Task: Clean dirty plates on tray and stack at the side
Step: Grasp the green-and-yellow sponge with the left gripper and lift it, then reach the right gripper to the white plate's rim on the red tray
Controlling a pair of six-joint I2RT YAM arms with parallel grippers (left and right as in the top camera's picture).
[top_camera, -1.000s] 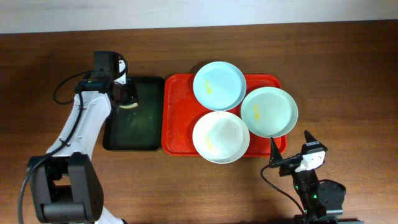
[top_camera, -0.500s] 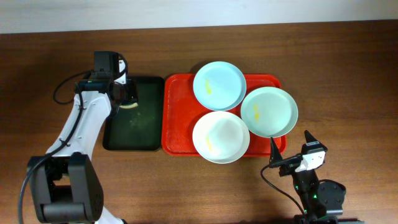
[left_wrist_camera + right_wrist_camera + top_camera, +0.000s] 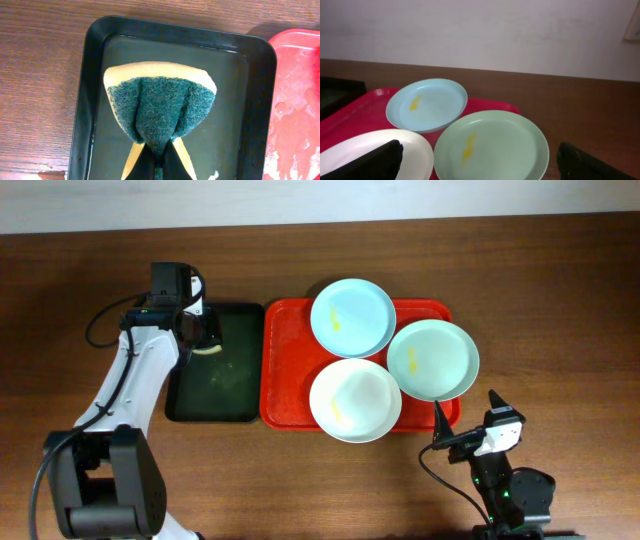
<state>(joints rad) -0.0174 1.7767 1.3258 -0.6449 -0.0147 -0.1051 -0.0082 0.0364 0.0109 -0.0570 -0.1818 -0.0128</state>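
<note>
- Step in hand: fetching the cleaning tool. No plate has been wiped and no stack has been started at the side.
- Left gripper [image 3: 160, 150]: closed tight on the sponge [image 3: 160, 107], pinching its green scouring face into a fold, with the yellow foam edge showing on the far side. It holds the sponge above the dark tray [image 3: 90, 100], which lies just left of the red tray [image 3: 285, 370].
- Right gripper [image 3: 464, 405]: fully open and holding nothing, parked at the near right corner of the red tray and facing the plates.
- Plate positions: the blue plate [image 3: 351, 317] sits at the far edge of the red tray, the mint plate [image 3: 432, 359] at its right edge, and the white plate [image 3: 355, 400] at its near edge. The mint and white plates overhang the rim. Each carries a small yellow smear.
- Next move, as judged: carry the sponge right to one plate and scrub the smear. The right gripper should steady or take that plate by its rim, as an overhanging plate could tip or slide under pressure.
- Stacking area: the bare tabletop [image 3: 560, 300] right of the red tray appears suitable.
</note>
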